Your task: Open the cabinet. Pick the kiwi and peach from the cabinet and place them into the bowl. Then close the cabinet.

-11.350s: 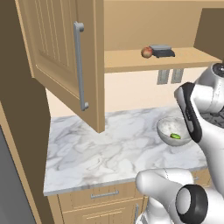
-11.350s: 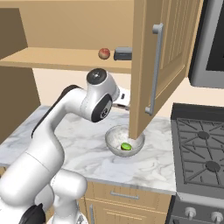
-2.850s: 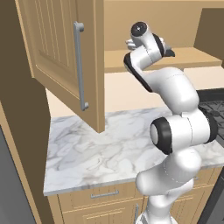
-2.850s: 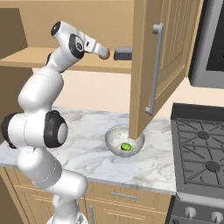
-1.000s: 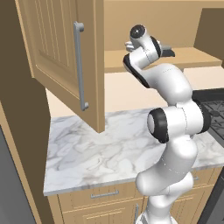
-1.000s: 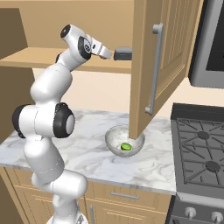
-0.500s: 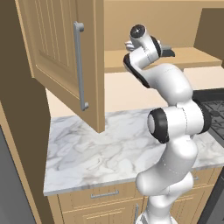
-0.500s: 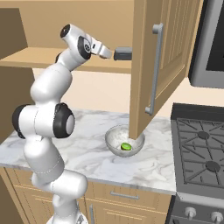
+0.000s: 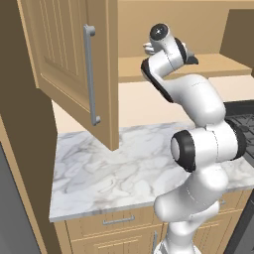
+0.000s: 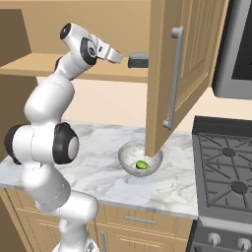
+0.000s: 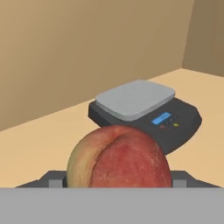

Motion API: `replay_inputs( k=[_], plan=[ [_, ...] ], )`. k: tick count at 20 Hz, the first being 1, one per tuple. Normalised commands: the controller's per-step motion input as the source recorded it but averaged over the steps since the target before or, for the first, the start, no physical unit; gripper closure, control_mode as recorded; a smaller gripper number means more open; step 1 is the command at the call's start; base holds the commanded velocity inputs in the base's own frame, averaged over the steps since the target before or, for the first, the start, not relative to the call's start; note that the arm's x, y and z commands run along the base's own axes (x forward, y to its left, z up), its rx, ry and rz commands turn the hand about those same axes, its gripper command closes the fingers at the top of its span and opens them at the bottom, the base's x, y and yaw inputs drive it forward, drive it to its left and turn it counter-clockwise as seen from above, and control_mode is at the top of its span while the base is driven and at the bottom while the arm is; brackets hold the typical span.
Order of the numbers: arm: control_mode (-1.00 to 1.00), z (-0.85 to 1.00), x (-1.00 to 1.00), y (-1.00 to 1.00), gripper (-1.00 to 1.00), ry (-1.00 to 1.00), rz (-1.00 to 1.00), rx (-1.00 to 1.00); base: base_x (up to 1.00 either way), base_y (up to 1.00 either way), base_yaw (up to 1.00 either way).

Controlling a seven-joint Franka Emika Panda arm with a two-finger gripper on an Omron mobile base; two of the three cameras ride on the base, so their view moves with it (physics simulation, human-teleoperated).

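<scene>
The cabinet stands open, its left door (image 9: 64,64) and right door (image 10: 177,64) swung out. My arm reaches up to the cabinet's lower shelf (image 10: 34,64). The gripper (image 10: 123,59) hangs just above that shelf. In the hand view the reddish-orange peach (image 11: 120,153) with a yellowish side fills the space between the two fingertips (image 11: 54,178), which press against its sides. The gripper (image 11: 117,180) is shut on the peach. On the counter below, the grey bowl (image 10: 127,158) holds the green kiwi (image 10: 141,165).
A dark grey kitchen scale (image 11: 140,103) sits on the shelf right behind the peach. The open right door's lower corner hangs over the bowl. A stove (image 10: 226,172) lies to the right of the marble counter (image 10: 93,172), with a microwave (image 10: 241,49) above it.
</scene>
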Motion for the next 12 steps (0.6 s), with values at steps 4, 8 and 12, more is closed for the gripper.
replay_inputs(
  k=[4,8,12],
  plan=[
    [-1.00,0.18,-0.53,0.08,1.00,0.00,0.00,0.00,0.00,0.00,0.00],
    [-1.00,0.08,-0.66,0.08,1.00,0.00,0.00,0.00,0.00,0.00,0.00],
    [-1.00,0.00,-0.76,0.06,1.00,0.00,0.00,0.00,0.00,0.00,0.00]
  ],
)
